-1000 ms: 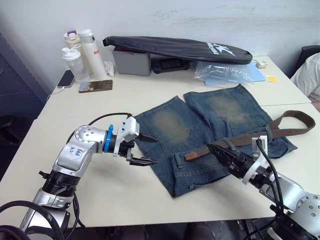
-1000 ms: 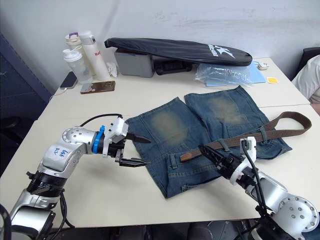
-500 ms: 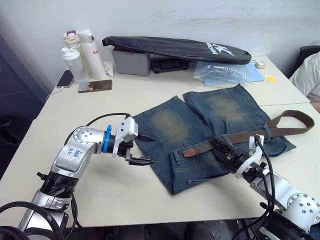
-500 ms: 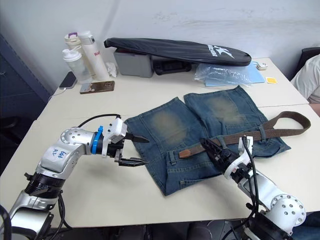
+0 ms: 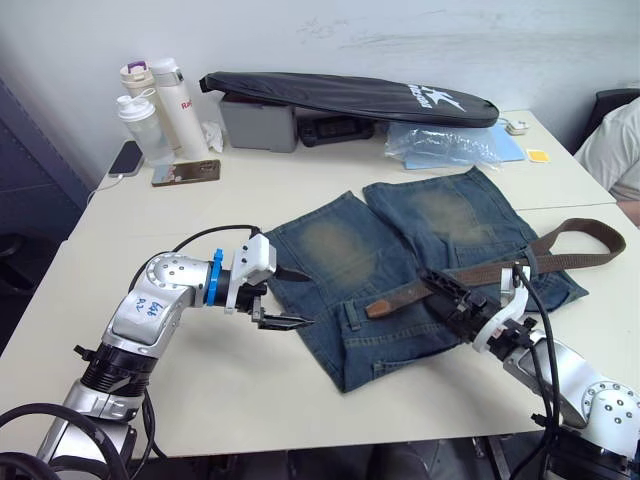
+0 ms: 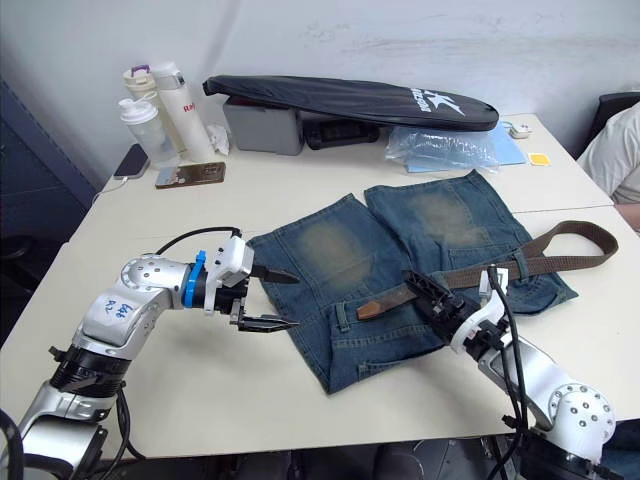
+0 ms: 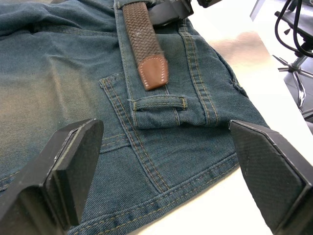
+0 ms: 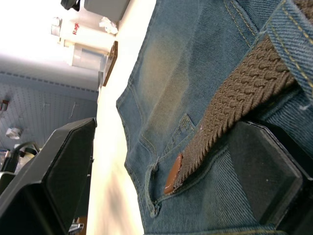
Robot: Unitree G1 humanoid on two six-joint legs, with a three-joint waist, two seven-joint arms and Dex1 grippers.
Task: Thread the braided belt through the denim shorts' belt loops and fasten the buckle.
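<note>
Denim shorts (image 5: 400,270) flat on the surface (image 5: 300,190); braided belt (image 5: 480,272) along the waistband, reddish tip just ahead of the spread left gripper (image 5: 285,298); right gripper (image 6: 425,295), fingers apart, straddling the belt.

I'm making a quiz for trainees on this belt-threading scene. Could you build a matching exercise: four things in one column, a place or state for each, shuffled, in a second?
Things:
1. braided belt's reddish-brown tip
2. left gripper
3. long black zipped bag
4. phone

Places or states:
A. atop the grey box at the table's far edge
B. open, beside the denim shorts' edge
C. flat on the table near the bottles
D. lying on the waistband, just short of a belt loop

Pairs: 1-D, 2-B, 3-A, 4-C
</note>
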